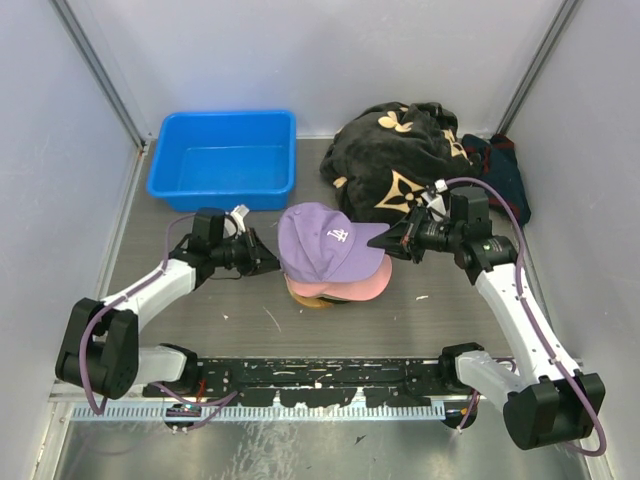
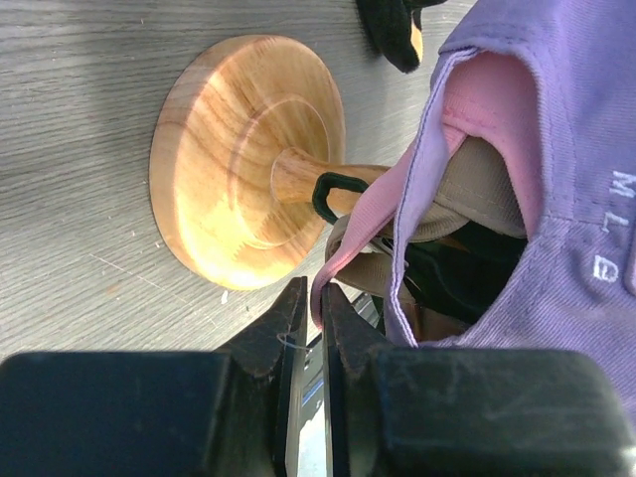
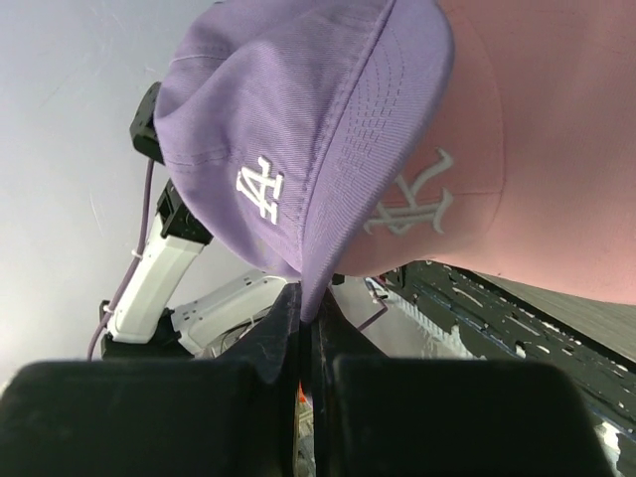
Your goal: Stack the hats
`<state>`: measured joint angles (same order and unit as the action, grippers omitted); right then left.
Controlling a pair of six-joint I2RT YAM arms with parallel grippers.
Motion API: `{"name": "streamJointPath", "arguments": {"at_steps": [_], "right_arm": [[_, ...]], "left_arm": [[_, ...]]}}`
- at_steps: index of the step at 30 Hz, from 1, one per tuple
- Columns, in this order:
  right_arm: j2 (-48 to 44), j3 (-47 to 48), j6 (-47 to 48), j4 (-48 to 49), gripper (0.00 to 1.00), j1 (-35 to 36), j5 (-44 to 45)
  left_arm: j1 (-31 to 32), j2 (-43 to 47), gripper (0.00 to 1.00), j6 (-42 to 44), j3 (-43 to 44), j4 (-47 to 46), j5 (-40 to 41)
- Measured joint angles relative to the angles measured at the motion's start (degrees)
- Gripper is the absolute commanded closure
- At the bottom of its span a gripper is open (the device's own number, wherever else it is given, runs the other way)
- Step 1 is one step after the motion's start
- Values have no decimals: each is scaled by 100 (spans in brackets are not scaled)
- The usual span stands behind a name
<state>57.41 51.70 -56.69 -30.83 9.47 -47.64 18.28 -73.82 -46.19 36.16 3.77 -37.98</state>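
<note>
The four caps are sitting stacked on a wooden stand (image 2: pixel 243 159) at the middle of the table (image 1: pixel 180 310). In the top view the lavender cap (image 1: pixel 322 238) is covering the pile, its brim pointing toward 3 o'clock. Only the brim of the pink cap (image 1: pixel 358 286) is peeking out beneath it at 5 o'clock, and a sliver of the tan cap (image 1: pixel 306 296) is showing at 6 o'clock. The dark green cap (image 2: pixel 452 270) is hiding there almost entirely. It is appearing more fully in the left wrist view, as a dark mass deep inside the nested crowns, its outline hard to make out.

The left gripper (image 1: pixel 270 262) is reaching in from 9 o'clock with its fingers drawn narrow, pinching a thin pink edge of the pink cap at the rear of the stack. The right gripper (image 1: pixel 386 240) is coming from 3 o'clock with its fingers pressed together on the rim of the lavender brim.

A blue bin (image 1: pixel 222 155) is sitting at 11 o'clock from the stack and a black cloth (image 1: pixel 395 165) with tan flower marks at 1 o'clock. The stand's rounded top is being covered completely by the caps.
</note>
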Motion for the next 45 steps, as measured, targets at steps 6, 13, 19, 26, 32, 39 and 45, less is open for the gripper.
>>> {"name": "streamJointPath", "arguments": {"at_steps": [6, 13, 19, 26, 32, 39, 45], "right_arm": [[129, 404, 140, 33, 99, -2, -247], [109, 284, 339, 61, 99, -7, -374], [59, -87, 673, 4, 99, -70, -363], [35, -262, 1226, -210, 99, -562, -487], [166, -481, 1672, -417, 91, -885, -715], [319, -758, 2031, -442, 64, -931, -723], [450, -815, 2376, -789, 54, -981, -306]], "left_arm": [[85, -155, 84, 13, 85, 7, -4], [151, -223, 85, 11, 85, -4, -2], [175, -264, 85, 11, 85, -9, -2], [192, -282, 86, 11, 136, 2, 11], [225, -315, 87, 11, 168, -4, 11], [251, -365, 88, 9, 170, -9, 11], [258, -365, 89, 9, 170, -9, 13]]}}
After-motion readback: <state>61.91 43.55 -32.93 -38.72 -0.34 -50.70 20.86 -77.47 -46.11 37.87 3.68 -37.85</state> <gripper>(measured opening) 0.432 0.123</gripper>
